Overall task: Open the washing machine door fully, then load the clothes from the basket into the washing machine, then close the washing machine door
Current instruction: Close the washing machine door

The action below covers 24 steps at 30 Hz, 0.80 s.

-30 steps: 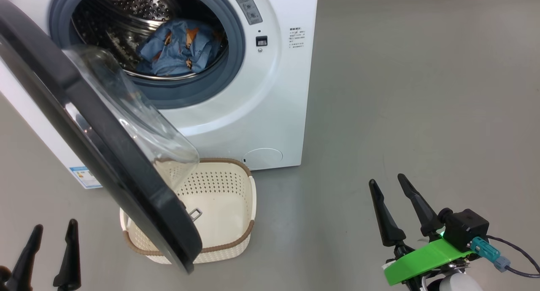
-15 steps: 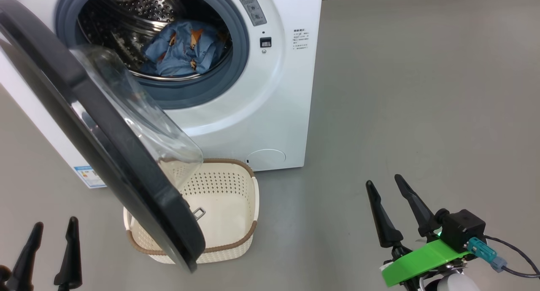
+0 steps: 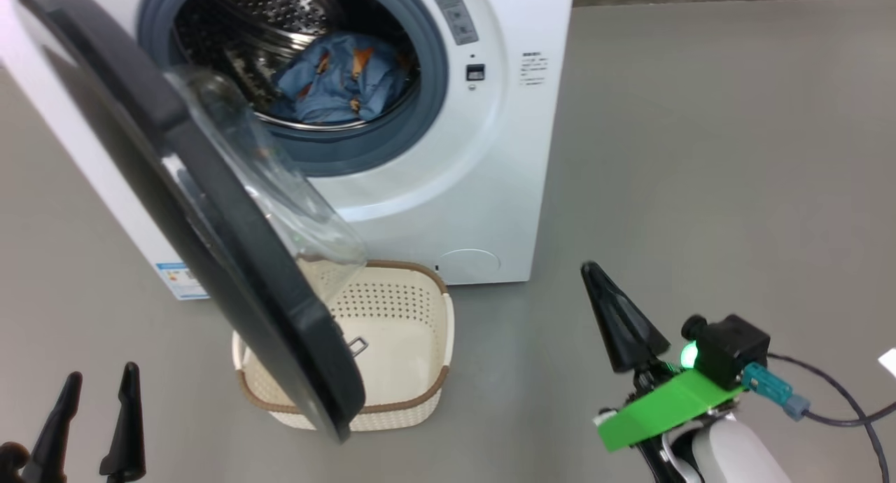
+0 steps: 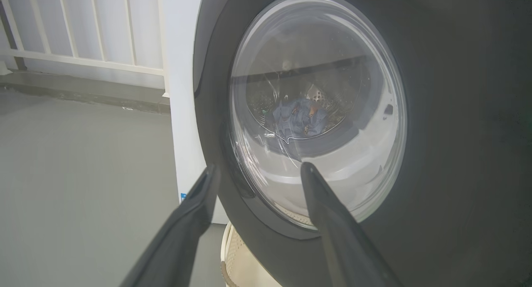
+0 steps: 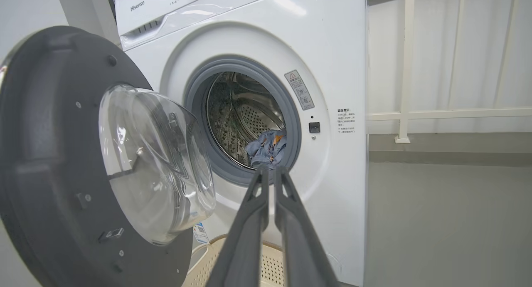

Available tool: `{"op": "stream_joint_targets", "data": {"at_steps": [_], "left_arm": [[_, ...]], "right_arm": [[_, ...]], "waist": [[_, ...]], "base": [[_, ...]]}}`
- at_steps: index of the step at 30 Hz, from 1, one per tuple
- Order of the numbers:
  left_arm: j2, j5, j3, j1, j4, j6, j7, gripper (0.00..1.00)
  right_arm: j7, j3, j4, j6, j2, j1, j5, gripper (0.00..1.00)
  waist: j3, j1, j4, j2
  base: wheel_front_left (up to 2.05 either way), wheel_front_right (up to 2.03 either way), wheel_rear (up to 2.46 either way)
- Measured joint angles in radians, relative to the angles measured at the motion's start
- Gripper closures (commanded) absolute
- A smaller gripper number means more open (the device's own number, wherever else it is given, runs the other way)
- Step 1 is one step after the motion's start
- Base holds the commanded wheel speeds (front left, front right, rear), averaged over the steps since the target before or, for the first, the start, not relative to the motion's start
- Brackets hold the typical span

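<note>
The white washing machine [image 3: 455,203] stands with its black door [image 3: 210,245] swung wide, the glass bowl [image 5: 153,162] facing out. Light blue clothes [image 3: 343,77] with orange print lie in the steel drum [image 5: 241,112]. The cream basket [image 3: 413,343] sits on the floor under the door and looks empty. My right gripper [image 3: 591,269] hangs over the floor right of the basket, fingers [image 5: 268,220] pressed together on nothing. My left gripper [image 3: 101,378] is open at the lower left, in front of the door's outer face [image 4: 457,133].
Grey floor [image 3: 700,154] stretches to the right of the machine. A white railing [image 5: 449,112] stands behind it. A dark cable [image 3: 833,406] trails from my right wrist.
My right gripper's fingers have closed together and the arm has drifted slightly left. The head camera has shifted, so the machine and basket sit further right in the picture.
</note>
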Motion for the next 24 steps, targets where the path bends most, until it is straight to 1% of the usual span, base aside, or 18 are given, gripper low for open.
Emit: {"op": "stream_joint_targets", "data": {"at_steps": [2,12,19,20,24], "left_arm": [[-0.002,0.0,0.0,0.0,0.004,0.0,0.0,0.0],[-0.005,-0.001,-0.014,-0.001,0.018,0.0,0.0,0.0],[-0.01,-0.003,-0.021,-0.002,0.026,0.0,0.0,0.0],[-0.013,-0.004,-0.02,-0.002,0.03,0.0,0.0,0.0],[-0.014,-0.009,-0.021,-0.004,0.041,0.0,0.0,0.0]], "right_arm": [[0.0,0.023,-0.013,0.0,0.0,-0.023,0.027,1.0],[0.0,0.148,-0.102,0.0,-0.001,-0.141,0.053,1.0],[0.0,0.264,-0.161,0.0,-0.001,-0.183,0.053,1.0],[0.0,0.301,-0.177,0.0,-0.001,-0.191,0.046,1.0],[0.0,0.378,-0.188,0.0,-0.001,-0.193,0.045,1.0]], "waist": [[0.0,0.0,0.015,0.0],[-0.003,0.0,0.103,0.0],[-0.007,0.0,0.166,0.0],[-0.008,0.0,0.183,0.0],[-0.012,0.0,0.214,0.0]], "base": [[0.0,0.0,0.0],[0.0,0.0,0.0],[0.0,0.0,0.0],[0.0,0.0,0.0],[0.0,0.0,0.0]]}}
